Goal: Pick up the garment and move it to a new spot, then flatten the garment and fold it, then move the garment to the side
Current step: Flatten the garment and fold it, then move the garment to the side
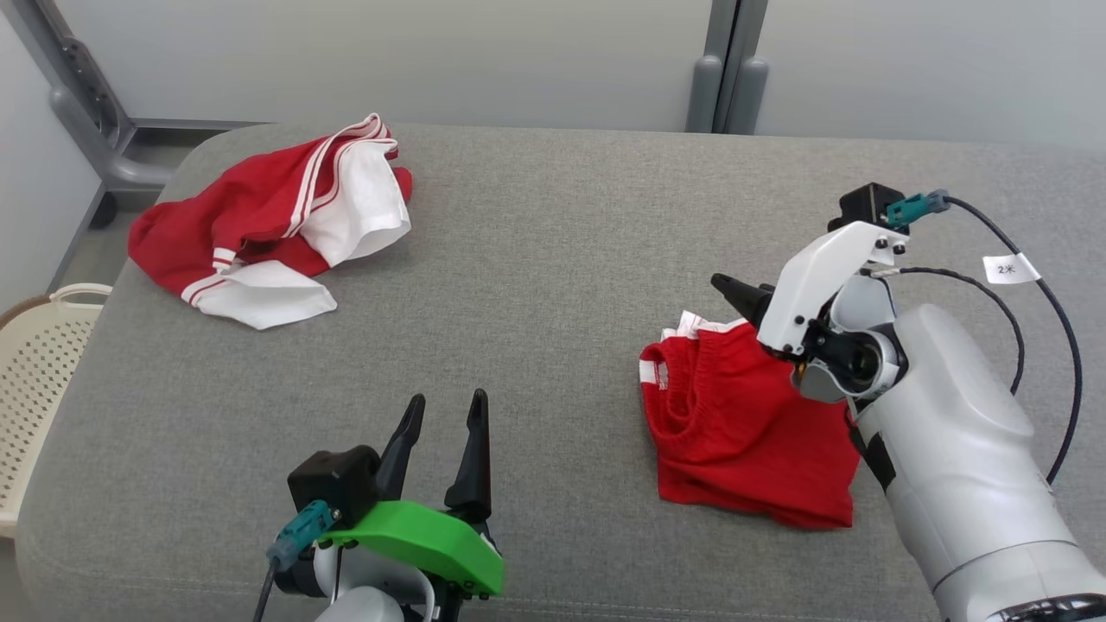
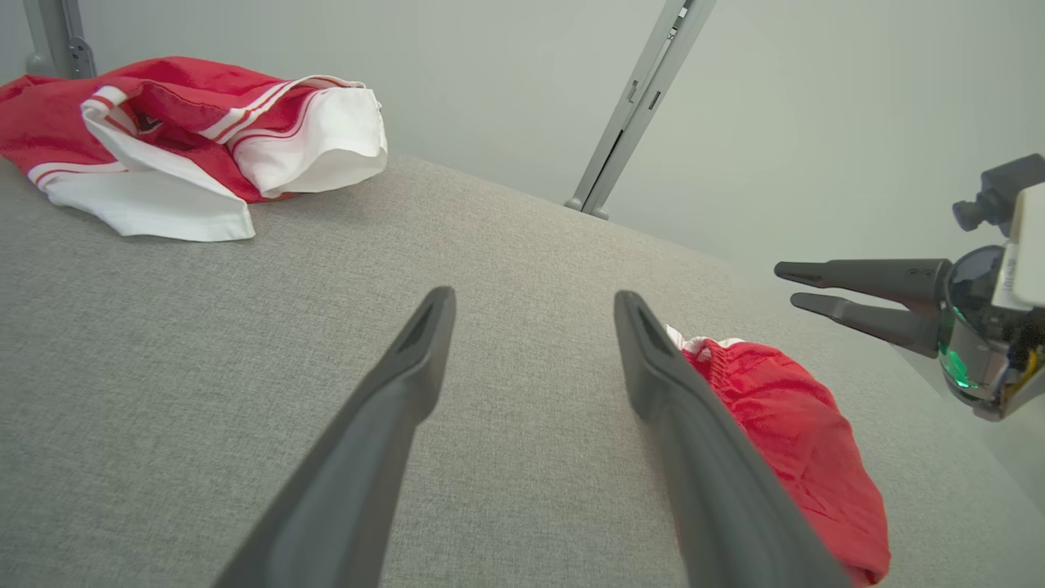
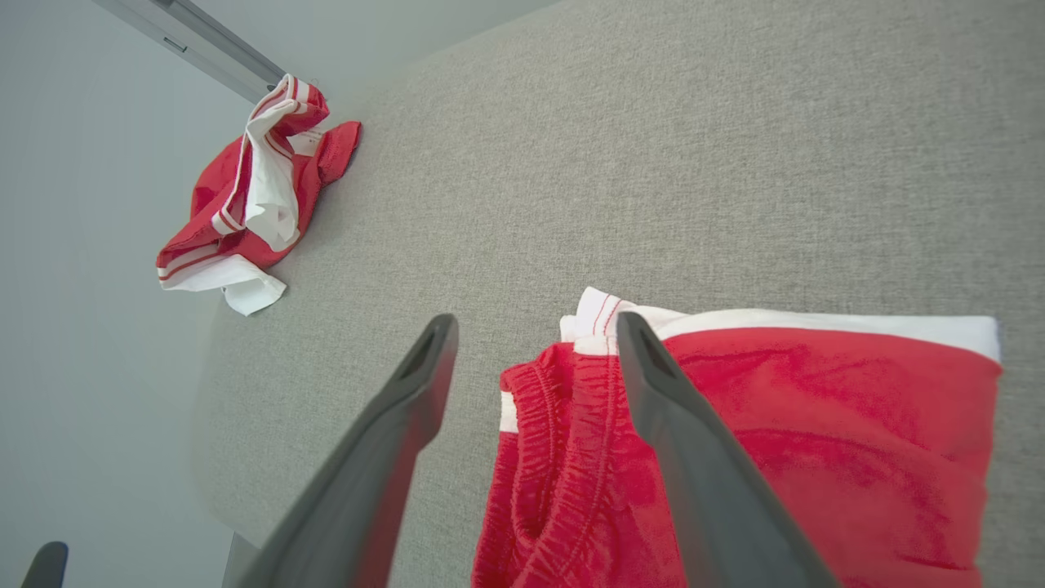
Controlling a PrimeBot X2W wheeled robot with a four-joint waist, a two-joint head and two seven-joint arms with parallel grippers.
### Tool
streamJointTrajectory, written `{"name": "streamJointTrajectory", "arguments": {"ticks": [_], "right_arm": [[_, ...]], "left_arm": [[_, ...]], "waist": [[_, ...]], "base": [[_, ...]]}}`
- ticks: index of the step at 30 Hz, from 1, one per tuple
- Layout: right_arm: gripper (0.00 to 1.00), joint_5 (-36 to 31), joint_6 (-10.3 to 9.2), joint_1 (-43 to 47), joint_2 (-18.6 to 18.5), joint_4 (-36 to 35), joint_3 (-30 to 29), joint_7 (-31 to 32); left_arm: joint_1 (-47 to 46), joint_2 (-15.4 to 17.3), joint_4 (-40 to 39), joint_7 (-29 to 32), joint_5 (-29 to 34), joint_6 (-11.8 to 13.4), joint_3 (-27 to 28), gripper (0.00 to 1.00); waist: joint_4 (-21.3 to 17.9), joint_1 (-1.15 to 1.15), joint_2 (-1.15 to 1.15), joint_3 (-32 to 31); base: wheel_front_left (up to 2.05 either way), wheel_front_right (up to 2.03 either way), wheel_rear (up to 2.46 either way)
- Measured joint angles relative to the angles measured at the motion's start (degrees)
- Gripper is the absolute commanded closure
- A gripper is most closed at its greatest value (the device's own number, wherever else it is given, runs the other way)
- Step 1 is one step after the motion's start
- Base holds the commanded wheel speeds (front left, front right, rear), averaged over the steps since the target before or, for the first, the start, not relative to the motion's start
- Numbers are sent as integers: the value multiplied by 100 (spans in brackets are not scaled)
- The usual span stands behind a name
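Red folded garment (image 1: 743, 423) lies near-right on the grey table (image 1: 553, 259), directly beneath the right gripper (image 3: 536, 322), whose jaws stand wide and empty above its far-left corner. The left gripper (image 1: 448, 399), equally wide and empty, sits well to the left.

A bare test lab: plain grey wall panels (image 1: 389, 52) behind a padded grey table (image 1: 553, 259).

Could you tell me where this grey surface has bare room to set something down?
The wide middle is bare, between the crumpled red-and-white garment and the folded red shorts. The near right is crowded: shorts under the right gripper.
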Motion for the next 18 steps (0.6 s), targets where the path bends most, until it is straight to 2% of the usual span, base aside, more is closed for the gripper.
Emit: {"name": "streamJointTrajectory", "arguments": {"ticks": [4, 11, 18], "right_arm": [[0, -103, 0, 211, -292, -463, -133, 15], [0, -42, -1, 1081, -813, -1141, -103, 171], [0, 121, 0, 1543, -828, -1350, -259, 89]], "left_arm": [[36, 32, -97, -7, 13, 47, -14, 0], [46, 176, -263, 36, 55, 112, 3, 0], [25, 241, -346, 114, 96, 145, -16, 0]], "waist": [[-155, 0, 0, -40], [-349, 0, 0, 83], [-441, 0, 0, 330]], "base": [[0, 0, 0], [0, 0, 0], [0, 0, 0]]}}
